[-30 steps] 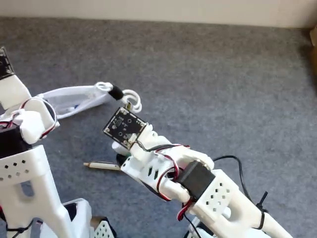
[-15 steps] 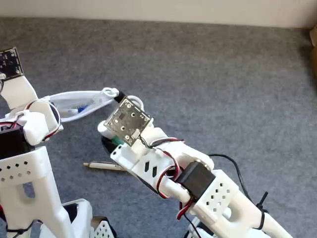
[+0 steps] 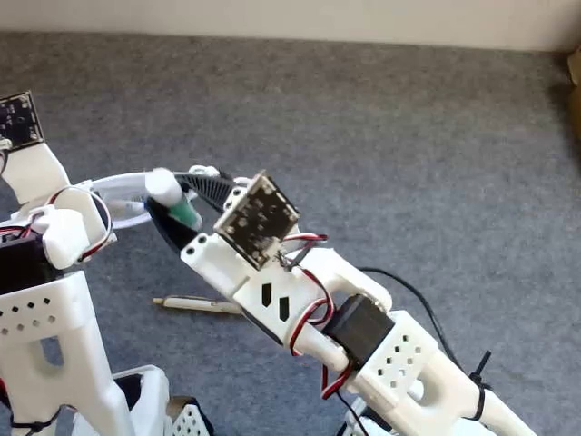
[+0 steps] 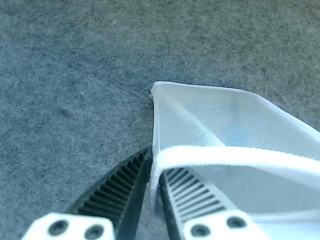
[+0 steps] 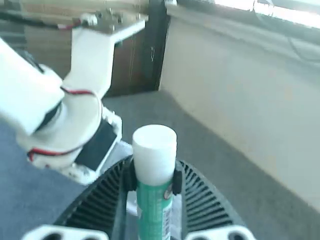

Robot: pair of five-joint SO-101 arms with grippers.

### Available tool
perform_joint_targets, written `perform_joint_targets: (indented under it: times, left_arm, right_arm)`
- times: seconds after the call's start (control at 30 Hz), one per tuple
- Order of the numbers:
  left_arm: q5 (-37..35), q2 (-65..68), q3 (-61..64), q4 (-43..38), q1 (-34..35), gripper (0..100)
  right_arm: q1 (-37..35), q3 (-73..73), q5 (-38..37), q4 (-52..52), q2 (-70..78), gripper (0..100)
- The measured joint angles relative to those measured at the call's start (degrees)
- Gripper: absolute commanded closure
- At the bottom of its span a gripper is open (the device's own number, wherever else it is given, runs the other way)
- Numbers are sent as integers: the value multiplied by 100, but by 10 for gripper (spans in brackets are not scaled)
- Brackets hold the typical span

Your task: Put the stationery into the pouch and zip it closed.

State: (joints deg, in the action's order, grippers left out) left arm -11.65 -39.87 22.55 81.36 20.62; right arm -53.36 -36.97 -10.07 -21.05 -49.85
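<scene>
Grey, carpet-like tabletop (image 3: 408,136) seen from above, with two white arms. At far left the left arm (image 3: 45,272) rises from the near edge. The left jaws are pressed together on one end of the pouch (image 3: 123,186), a white mesh bag that runs rightward toward the middle. In the left wrist view the left jaws pinch the pouch (image 4: 225,125) by its white bound rim, one ribbed face on each side of the fabric. The mesh wall slopes away above the tabletop (image 4: 75,60). Just right of the held end is the glue stick (image 3: 174,200), green-bodied with a white cap. It is held up above the pouch with its cap toward the left arm; the cap has not entered the mouth. The right jaws pinch the glue stick (image 5: 152,165) around its green body just below the cap, as the right wrist view shows, with the left arm (image 5: 65,110) beyond. Lower in the high view, a slim pale pen (image 3: 195,304) lies flat on the tabletop. It is apart from the pouch, and one end is hidden under the right arm (image 3: 345,327), which enters from lower right
</scene>
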Motion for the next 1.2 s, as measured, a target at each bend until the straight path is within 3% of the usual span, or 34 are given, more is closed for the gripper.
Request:
perform_joint_targets:
  times: [0.33,0.77,1.2]
  left_arm:
    - [0,0,0,0,-18,995]
    - [0,0,0,0,-18,995]
    - [0,0,9,0,-18,995]
  right_arm:
    - [-114,0,0,2347,0,995]
    - [-246,-624,0,3930,1002,995]
    - [-246,-1099,88,4229,1064,995]
